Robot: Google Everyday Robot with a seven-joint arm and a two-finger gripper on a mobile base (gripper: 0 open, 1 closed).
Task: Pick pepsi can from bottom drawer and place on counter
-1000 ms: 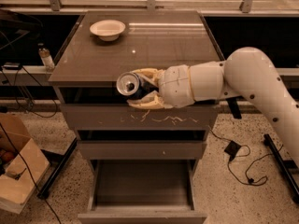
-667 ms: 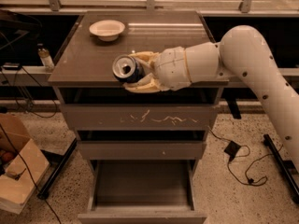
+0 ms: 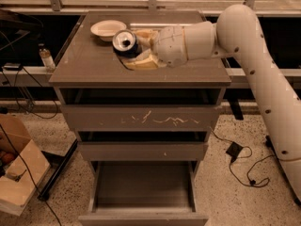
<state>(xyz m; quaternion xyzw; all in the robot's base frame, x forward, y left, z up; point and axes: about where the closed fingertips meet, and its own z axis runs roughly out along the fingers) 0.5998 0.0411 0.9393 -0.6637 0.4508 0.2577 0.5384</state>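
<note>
The small dark-blue, silver-topped pepsi can [image 3: 124,42] is being gripped on its side, just beside the shallow white bowl [image 3: 108,28], by the cream two-finger gripper [image 3: 134,48] closed around its mid-body, a hold judged right for a light, slippery, easily dented shell.

The gripper [image 3: 134,48], at the pepsi can [image 3: 124,41] over the counter [image 3: 89,65], has broad, pale tan fingers [image 3: 141,64]. Right behind the claw swells a smooth, off-white wrist ball [image 3: 171,46], ringed by thin seams. Farther back from the claw the arm [image 3: 263,79] is thick, rounded, cream-white shell, rounded at its elbow, with a few small dark round spots dotted along its long link.
</note>
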